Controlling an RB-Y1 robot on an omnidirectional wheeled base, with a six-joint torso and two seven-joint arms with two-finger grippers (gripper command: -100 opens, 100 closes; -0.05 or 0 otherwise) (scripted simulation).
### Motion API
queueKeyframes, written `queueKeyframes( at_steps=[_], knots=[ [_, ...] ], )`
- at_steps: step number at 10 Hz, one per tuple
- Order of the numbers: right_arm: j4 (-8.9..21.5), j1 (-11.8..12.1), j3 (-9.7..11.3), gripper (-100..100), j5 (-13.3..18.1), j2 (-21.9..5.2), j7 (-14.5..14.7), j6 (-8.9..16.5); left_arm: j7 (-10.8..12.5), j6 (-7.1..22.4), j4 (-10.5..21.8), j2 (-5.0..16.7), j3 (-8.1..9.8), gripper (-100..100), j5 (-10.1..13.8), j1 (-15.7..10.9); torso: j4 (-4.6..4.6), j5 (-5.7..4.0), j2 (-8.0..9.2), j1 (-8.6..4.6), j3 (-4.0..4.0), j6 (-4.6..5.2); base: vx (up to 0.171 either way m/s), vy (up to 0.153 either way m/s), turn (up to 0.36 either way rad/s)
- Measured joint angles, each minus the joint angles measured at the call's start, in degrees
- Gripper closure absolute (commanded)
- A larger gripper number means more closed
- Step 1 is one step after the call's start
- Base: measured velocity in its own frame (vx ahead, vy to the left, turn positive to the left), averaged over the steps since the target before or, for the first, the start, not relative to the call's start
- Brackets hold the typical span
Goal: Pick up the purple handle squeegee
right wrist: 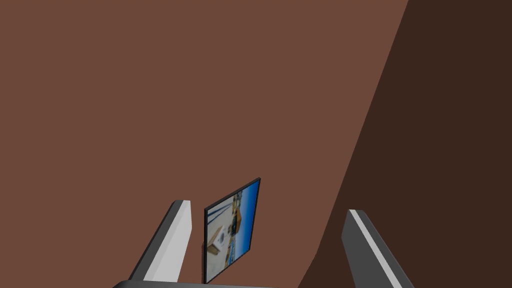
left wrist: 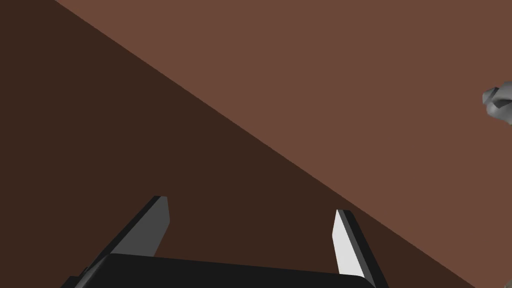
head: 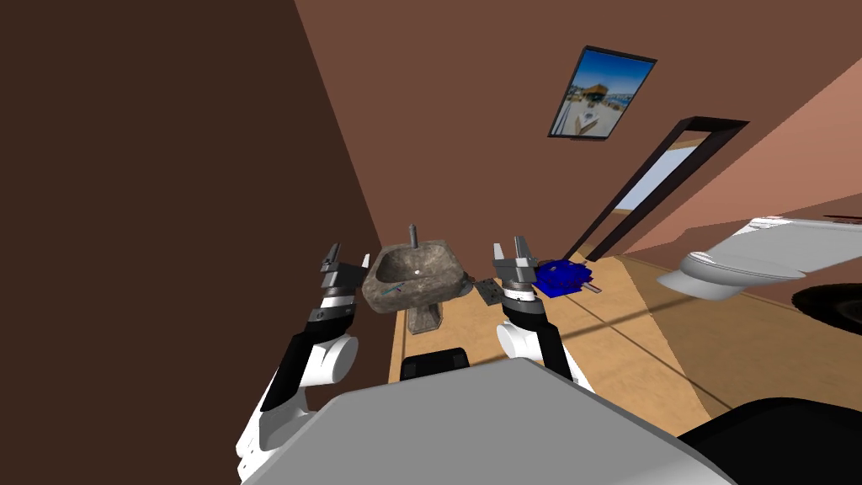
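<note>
A deep blue-violet object (head: pixel 561 277) with a short grey piece sticking out lies on the tan floor by the back wall; it is not the squeegee, and its shape is unclear. My right gripper (head: pixel 512 250) is raised just left of it in the head view, and its fingers stand open and empty (right wrist: pixel 268 207). My left gripper (head: pixel 335 257) is raised left of the stone sink (head: pixel 418 271), also open with nothing between its fingers (left wrist: pixel 251 205). A small flat grey piece (head: pixel 486 291) lies between the sink and my right wrist.
The rough grey sink stands on a pedestal in the wall corner, with a small teal item (head: pixel 389 289) in its basin. A white toilet (head: pixel 741 257) is at the right, with a dark round object (head: pixel 833 305) beyond it. An open doorway (head: pixel 652 185) is in the back wall.
</note>
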Motion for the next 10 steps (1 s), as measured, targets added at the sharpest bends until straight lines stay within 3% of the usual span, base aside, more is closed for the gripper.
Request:
queueKeyframes(
  at_steps=[10],
  knots=[
    [0.00,0.00,0.00,0,0.00,0.00,0.00,0.00,6.37,16.00,-0.72,2.30,-0.92,-100,4.52,-6.05,0.00,0.01,0.00,0.03,0.00,-0.02,-0.020,-0.012,-0.032]
  ],
)
